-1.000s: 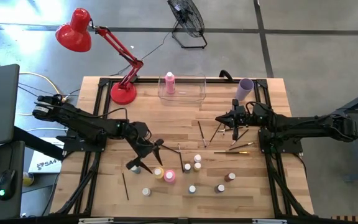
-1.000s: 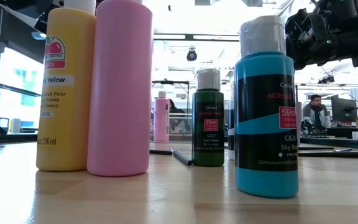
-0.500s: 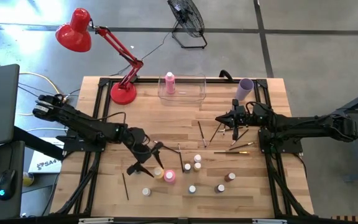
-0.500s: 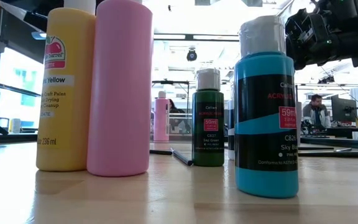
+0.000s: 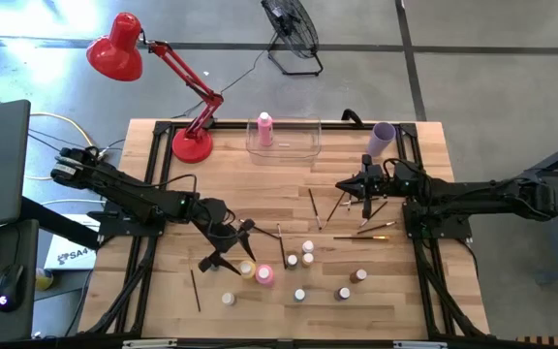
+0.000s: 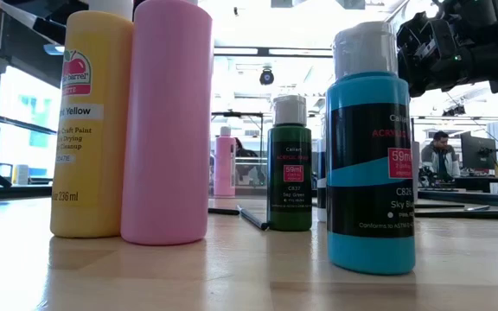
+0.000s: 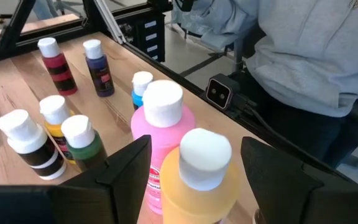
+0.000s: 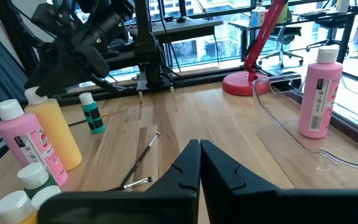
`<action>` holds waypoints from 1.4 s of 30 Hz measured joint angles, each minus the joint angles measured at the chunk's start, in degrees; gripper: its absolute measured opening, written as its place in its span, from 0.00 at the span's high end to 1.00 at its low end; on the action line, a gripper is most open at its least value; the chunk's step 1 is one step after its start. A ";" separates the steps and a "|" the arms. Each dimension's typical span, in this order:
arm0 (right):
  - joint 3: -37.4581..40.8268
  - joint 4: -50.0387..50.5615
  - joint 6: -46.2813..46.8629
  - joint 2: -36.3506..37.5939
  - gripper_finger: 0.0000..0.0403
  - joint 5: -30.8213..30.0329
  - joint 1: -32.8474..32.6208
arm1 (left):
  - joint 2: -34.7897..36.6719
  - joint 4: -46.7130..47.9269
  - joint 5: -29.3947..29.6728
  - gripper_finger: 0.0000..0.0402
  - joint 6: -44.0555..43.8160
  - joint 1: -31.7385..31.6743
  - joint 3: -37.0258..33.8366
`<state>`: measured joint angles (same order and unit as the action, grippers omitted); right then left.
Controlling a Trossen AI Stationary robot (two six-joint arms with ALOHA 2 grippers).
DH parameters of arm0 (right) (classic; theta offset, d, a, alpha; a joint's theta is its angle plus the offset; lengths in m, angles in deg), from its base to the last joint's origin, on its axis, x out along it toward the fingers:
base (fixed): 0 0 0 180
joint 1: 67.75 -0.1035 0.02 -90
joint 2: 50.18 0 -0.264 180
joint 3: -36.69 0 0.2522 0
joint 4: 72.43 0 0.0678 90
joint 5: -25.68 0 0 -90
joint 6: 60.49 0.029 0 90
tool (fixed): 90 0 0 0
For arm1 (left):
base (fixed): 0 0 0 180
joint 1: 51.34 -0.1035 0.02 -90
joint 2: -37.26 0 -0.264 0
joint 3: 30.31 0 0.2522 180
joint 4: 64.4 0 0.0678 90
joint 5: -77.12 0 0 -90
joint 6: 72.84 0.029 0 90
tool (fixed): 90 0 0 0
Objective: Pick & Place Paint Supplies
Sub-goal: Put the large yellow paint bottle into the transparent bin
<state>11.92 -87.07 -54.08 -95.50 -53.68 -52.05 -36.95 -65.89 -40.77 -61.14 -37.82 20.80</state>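
My left gripper (image 5: 231, 248) is open near the table's front left. Its fingers (image 7: 127, 169) stand on either side of the white-capped yellow-orange paint bottle (image 7: 199, 180) without touching it. A pink bottle (image 7: 162, 122) stands upright just to the right of it, and both rest on their bases (image 6: 92, 130) (image 6: 167, 121). Several tiny white-capped bottles (image 5: 307, 254) stand around them. Thin brushes (image 5: 313, 207) lie flat mid-table. Another pink bottle (image 5: 264, 129) stands in the clear bin (image 5: 303, 145). My right gripper (image 5: 364, 190) hangs shut and empty at the right.
A red desk lamp (image 5: 192, 143) stands at the far left and a lilac cup (image 5: 383, 138) at the far right. A teal bottle (image 8: 92, 115) stands beside the yellow one. A person in a grey top (image 7: 316, 56) sits past the near edge.
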 joint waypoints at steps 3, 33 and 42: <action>0.00 0.00 0.00 0.00 0.99 0.00 0.00 | 0.00 -0.02 0.03 0.39 -0.02 0.00 0.00; 0.00 0.37 0.00 0.00 0.99 0.00 0.01 | -5.49 -5.18 -1.93 0.39 -0.24 0.02 0.00; 0.00 0.50 0.00 0.00 0.99 0.00 0.00 | -5.44 -5.76 -2.44 0.39 -0.20 0.02 0.00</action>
<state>11.92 -86.57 -54.08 -95.50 -53.68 -52.05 -42.40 -71.65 -43.21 -61.33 -37.80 20.80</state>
